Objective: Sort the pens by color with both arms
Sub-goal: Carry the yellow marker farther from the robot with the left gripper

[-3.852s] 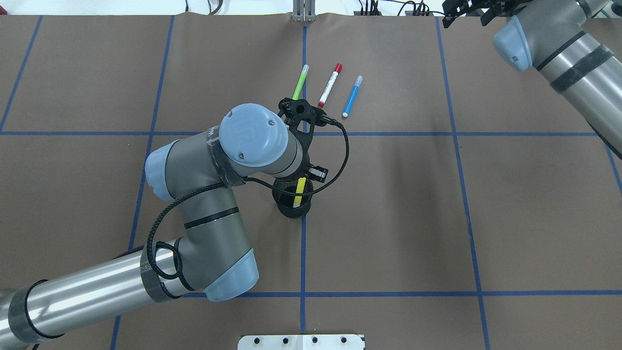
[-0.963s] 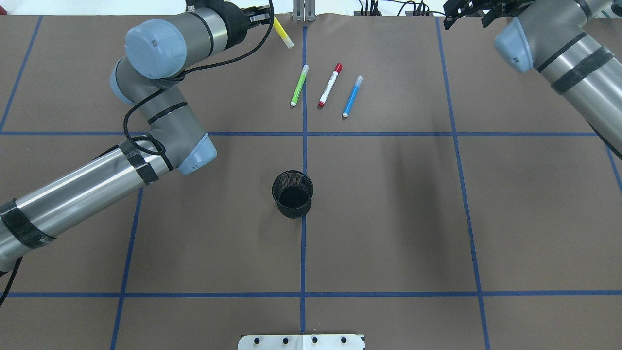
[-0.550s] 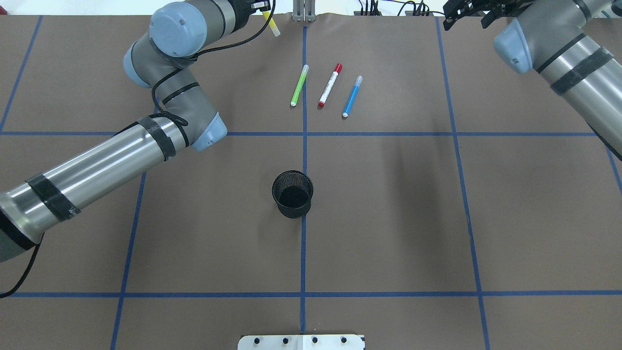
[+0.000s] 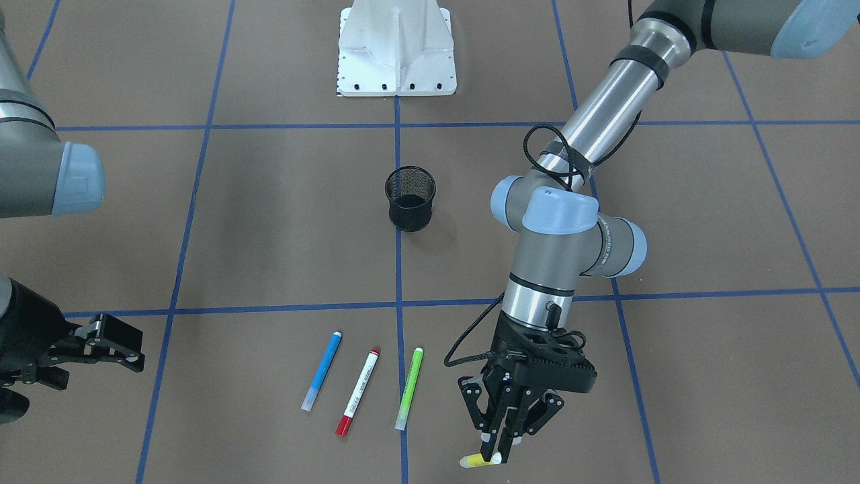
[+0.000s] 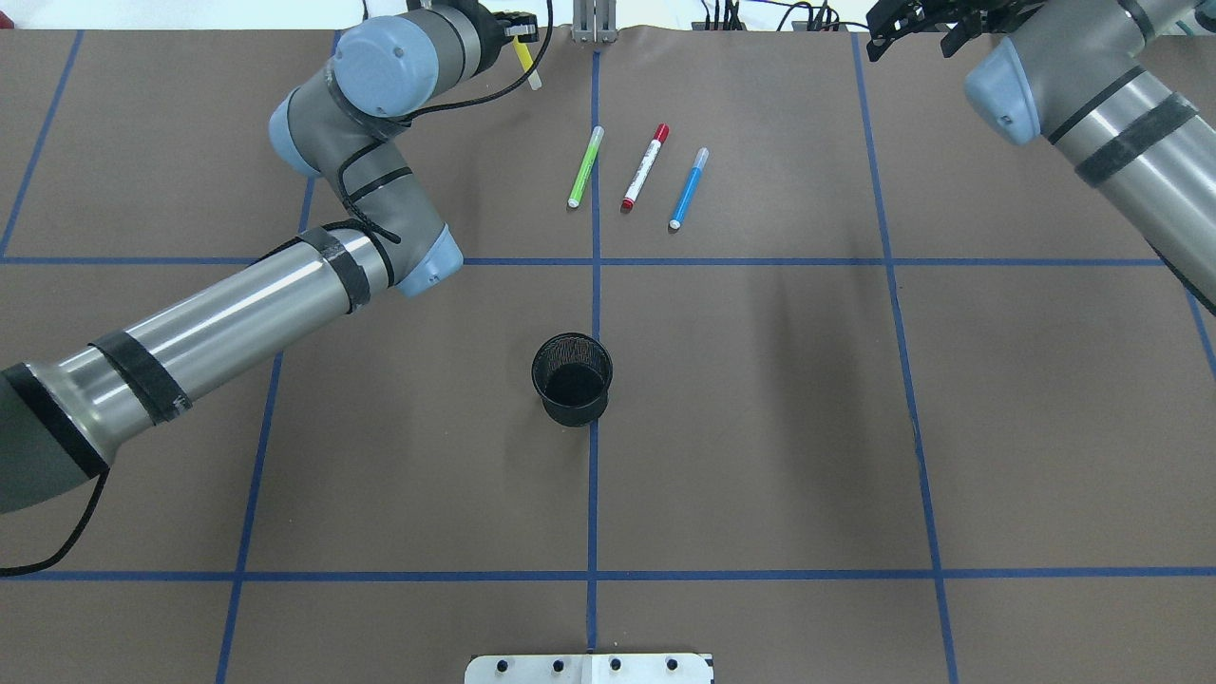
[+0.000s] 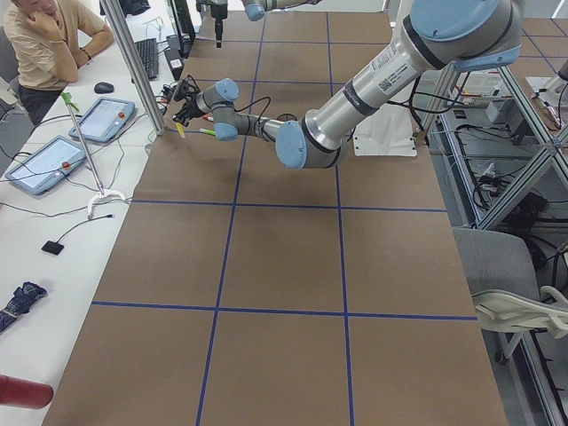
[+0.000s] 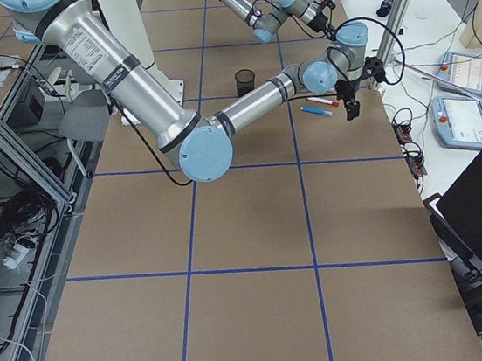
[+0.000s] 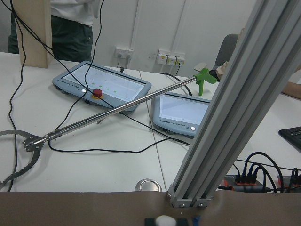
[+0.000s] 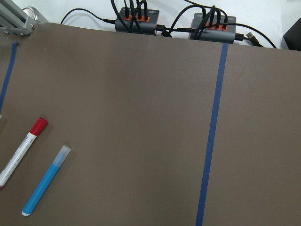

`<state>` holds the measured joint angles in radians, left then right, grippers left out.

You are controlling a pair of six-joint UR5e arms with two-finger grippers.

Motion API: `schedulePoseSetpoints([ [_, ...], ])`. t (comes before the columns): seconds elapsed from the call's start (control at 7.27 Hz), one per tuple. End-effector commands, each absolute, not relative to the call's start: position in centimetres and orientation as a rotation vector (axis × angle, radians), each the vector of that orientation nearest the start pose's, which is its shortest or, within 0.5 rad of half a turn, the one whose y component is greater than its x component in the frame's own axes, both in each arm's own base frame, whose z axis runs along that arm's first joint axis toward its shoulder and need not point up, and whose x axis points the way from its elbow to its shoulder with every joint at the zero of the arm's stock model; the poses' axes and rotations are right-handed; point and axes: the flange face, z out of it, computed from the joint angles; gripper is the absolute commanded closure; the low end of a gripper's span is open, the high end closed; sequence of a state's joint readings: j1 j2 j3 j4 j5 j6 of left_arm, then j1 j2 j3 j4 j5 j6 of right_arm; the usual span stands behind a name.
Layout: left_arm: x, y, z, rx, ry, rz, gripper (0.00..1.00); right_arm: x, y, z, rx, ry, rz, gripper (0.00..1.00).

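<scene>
Brown table (image 5: 760, 427) with blue tape grid | clamped yellow pen (image 4: 472, 460) in left gripper (image 4: 496, 449), raised, near green pen (image 4: 410, 388), likely to extend row with red pen (image 4: 357, 392), blue pen (image 4: 321, 371) | held right gripper (image 4: 138, 351) wide, empty, aside.

There are 4 slim marker pens: 1 bright green pen (image 5: 585, 167), 1 white-barrelled pen with red cap (image 5: 645, 166), 1 blue pen (image 5: 689, 188) and 1 yellow pen (image 5: 523, 63). Seen from overhead, all 4 are around 12 to 1 o'clock of the 1 round black mesh cup (image 5: 571, 378). There are 2 grey metal arms, the left arm (image 5: 218, 323) and the right arm (image 5: 1130, 152). They carry 2 black two-finger grippers, the left gripper (image 4: 494, 449) and the right gripper (image 4: 134, 353). There is 1 white pedestal base (image 5: 589, 668).
</scene>
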<state>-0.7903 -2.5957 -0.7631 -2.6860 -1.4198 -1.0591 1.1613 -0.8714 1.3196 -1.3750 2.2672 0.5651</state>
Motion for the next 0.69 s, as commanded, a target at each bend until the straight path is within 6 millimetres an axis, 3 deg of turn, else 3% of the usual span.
schedulePoseSetpoints([
  [0.0,52.83,-70.29,22.59,0.896,0.993,-0.308,0.96,-23.75,-71.85,31.94,0.229,-0.881,-0.081,0.01],
  [0.55,53.27,-69.74,23.01,0.891,0.996,-0.297,0.79,-23.96,-71.75,31.86,0.228,-0.882,-0.083,0.01],
])
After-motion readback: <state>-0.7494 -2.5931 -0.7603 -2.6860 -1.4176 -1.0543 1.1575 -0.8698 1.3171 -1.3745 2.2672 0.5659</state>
